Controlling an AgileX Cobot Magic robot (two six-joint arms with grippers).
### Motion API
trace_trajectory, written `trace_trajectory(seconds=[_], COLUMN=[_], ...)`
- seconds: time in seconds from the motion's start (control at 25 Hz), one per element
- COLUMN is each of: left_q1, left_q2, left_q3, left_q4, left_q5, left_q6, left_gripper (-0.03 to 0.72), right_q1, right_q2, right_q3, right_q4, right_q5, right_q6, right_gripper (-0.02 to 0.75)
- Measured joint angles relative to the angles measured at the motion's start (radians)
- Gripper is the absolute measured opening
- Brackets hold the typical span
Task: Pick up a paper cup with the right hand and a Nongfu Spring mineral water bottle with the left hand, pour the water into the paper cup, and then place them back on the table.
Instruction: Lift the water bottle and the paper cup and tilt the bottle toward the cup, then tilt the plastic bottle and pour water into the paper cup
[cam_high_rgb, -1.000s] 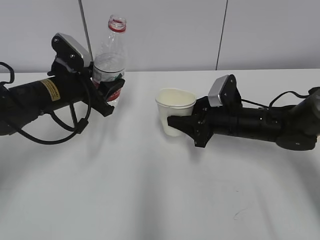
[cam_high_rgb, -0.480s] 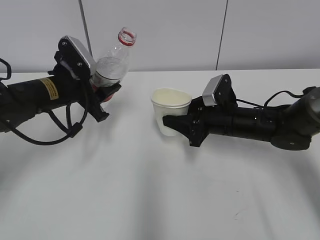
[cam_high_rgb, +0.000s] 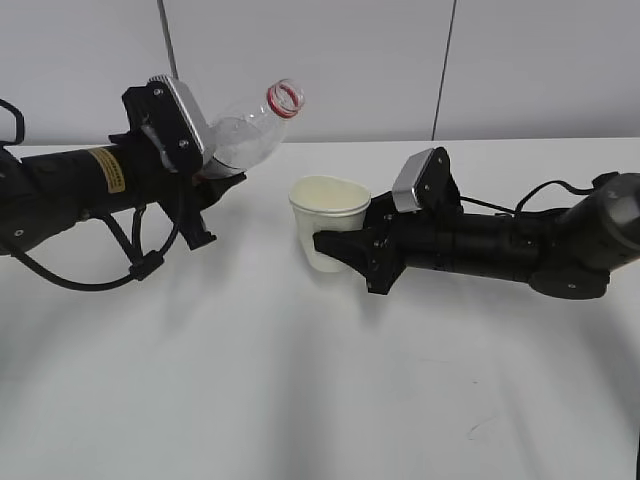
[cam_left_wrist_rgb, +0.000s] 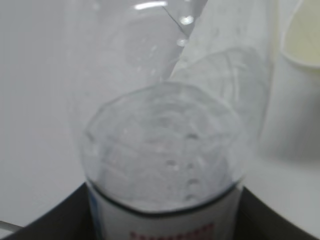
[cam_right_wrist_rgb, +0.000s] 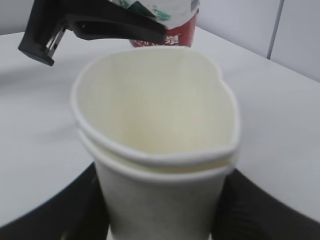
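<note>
Nearest in the exterior view, bare white bench (cam_high_rgb: 300, 400), marked only by a small dark scuff (cam_high_rgb: 483, 425) toward five o'clock. Beyond that, at mid-depth, the paper cup (cam_high_rgb: 328, 222) held upright just clear of the bench surface, clamped at its lower wall by the right gripper (cam_high_rgb: 345, 250), whose black arm (cam_high_rgb: 500, 248) stretches out to three o'clock with a grey block (cam_high_rgb: 413, 183) on the wrist. Seen from the right wrist, a detail lost from outside: the cup (cam_right_wrist_rgb: 157, 145) showing two rolled rims one inside the other, squeezed out of round, cream inside and looking dry, with dark gripper parts pressing both lower flanks; at twelve o'clock behind it, the red label of the bottle (cam_right_wrist_rgb: 165, 22) and a black finger (cam_right_wrist_rgb: 90, 25) of the other gripper. Back in the exterior view, at ten o'clock from the cup, the Nongfu Spring mineral water bottle (cam_high_rgb: 245, 135) raised off the bench and tilted, uncapped red-ringed mouth pointing toward two o'clock, still apart from the cup rim, body grasped by the left gripper (cam_high_rgb: 205, 175) on the arm with the yellow label (cam_high_rgb: 105, 170). From the left wrist, close up and blurred: the clear bottle (cam_left_wrist_rgb: 165, 150) filling the picture, the water (cam_left_wrist_rgb: 165, 165) pooled in the lower body with its slanted surface line running up toward one o'clock, a strip of white-and-red label at six o'clock, and an edge of the cup (cam_left_wrist_rgb: 302, 45) at two o'clock. Farthest back, grey wall panels (cam_high_rgb: 350, 60).
</note>
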Motion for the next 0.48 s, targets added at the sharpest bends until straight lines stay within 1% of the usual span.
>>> trace_trajectory(seconds=[0.24,0.48], left_q1=[-0.003,-0.003], left_q2=[-0.015,-0.016], left_q3=[0.0,0.0], left_q4=[-0.018,-0.04], left_q5=[0.06,0.072], left_q6=[0.09,0.188], left_gripper=[0.374,0.374], right_q1=[0.001,0.001], right_q2=[0.004,0.004], right_q3=[0.0,0.0], right_q4=[0.008,0.01], right_q5=[0.002,0.002], right_q6=[-0.002,-0.002], right_gripper=[0.388,0.388])
